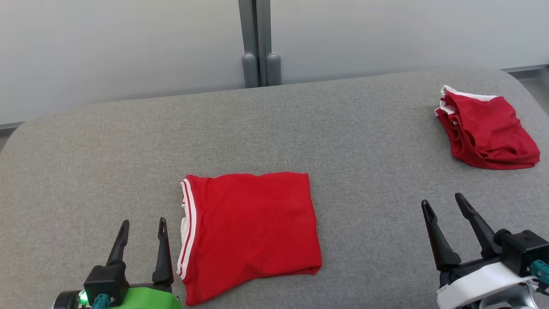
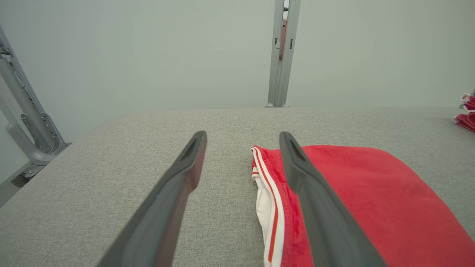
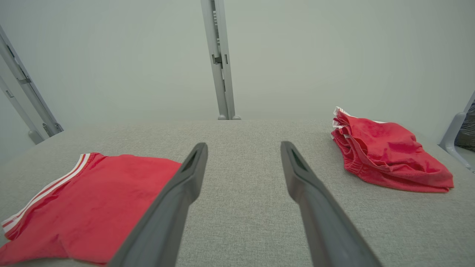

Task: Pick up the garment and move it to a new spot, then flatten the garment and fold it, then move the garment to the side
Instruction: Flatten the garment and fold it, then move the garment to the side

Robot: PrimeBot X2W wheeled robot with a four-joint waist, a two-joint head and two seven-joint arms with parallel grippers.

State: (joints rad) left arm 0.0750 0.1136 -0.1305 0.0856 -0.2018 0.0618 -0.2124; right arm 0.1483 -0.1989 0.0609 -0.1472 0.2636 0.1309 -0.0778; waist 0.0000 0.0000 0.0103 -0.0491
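Noted folded garment (image 1: 251, 231) flat on surface (image 1: 300, 120), near centre. Logged left fingers (image 1: 163, 253) beside striped edge (image 1: 187, 223), right fingers (image 1: 437, 238) well right: both wide apart, empty, likely staged for the sideways move.

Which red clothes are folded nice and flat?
The middle garment, beside the left claw, lies flat and squared. The far-right garment is bunched and wrinkled.

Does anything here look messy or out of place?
The bunched garment at the far right lies rumpled near the table edge, unlike the folded garment in the middle, which lies flat. Nothing looks spilled or torn.
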